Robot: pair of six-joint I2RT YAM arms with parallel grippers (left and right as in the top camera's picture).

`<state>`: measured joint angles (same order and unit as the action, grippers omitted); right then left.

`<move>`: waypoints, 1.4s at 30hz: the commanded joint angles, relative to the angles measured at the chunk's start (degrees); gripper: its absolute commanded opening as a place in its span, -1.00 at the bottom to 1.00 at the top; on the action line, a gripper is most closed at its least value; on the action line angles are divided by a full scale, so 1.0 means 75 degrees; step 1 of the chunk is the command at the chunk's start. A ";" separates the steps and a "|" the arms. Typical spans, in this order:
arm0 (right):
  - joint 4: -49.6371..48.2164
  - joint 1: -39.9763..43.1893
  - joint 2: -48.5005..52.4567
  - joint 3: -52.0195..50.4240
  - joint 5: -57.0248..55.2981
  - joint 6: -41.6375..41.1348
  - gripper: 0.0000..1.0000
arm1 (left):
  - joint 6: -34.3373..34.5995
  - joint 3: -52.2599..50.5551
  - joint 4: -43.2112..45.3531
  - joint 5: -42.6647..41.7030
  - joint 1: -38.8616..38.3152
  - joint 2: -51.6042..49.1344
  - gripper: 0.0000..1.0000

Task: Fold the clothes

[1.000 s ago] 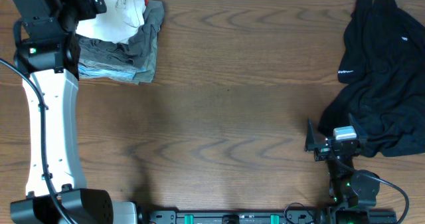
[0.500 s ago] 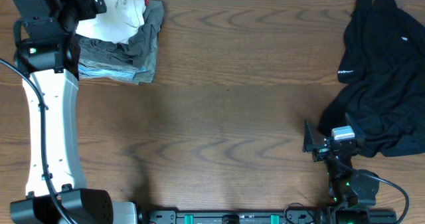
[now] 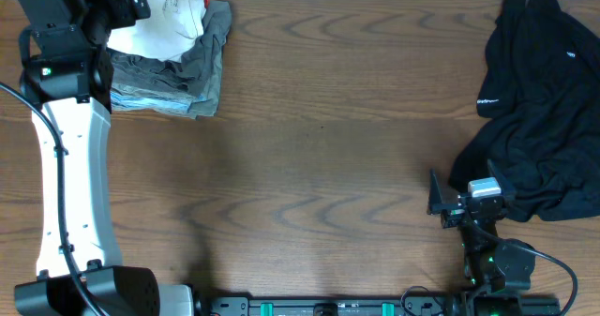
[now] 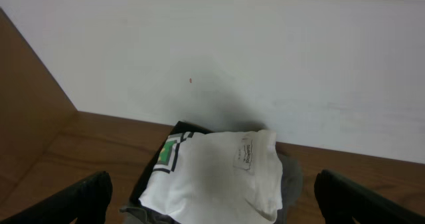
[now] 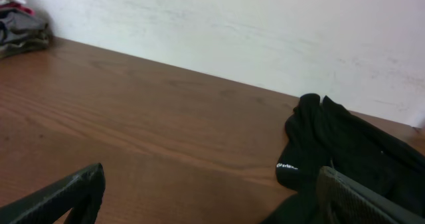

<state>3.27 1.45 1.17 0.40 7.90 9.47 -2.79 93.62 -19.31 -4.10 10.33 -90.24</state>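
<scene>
The clothes, a white T-shirt [image 3: 169, 21] with a green-and-grey print [image 4: 174, 151] and a small grey label, lie folded on top of a stack at the table's far left corner. My left gripper [image 4: 212, 211] hovers open just in front of it; its dark fingertips [image 4: 73, 201] flank the shirt without touching it. At the near right my right gripper [image 3: 464, 196] also stands open, well above the table, with nothing between its fingers [image 5: 63, 197].
Under the shirt lie folded grey and olive garments [image 3: 192, 77]. A crumpled black garment [image 3: 539, 110] covers the table's right side, close to my right gripper's right finger [image 5: 365, 197]. A white wall [image 4: 265, 64] runs behind the table.
The right gripper has edged very slightly left. Nothing else has visibly moved.
</scene>
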 commanded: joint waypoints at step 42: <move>0.0038 -0.0052 0.0029 -0.0012 0.0064 -0.0087 0.98 | 0.0020 -0.5727 -0.0411 -0.0446 -0.0023 0.6793 0.96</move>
<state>3.27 1.45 1.39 0.40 7.94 9.47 -2.79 58.35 -24.69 -4.54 10.33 -44.51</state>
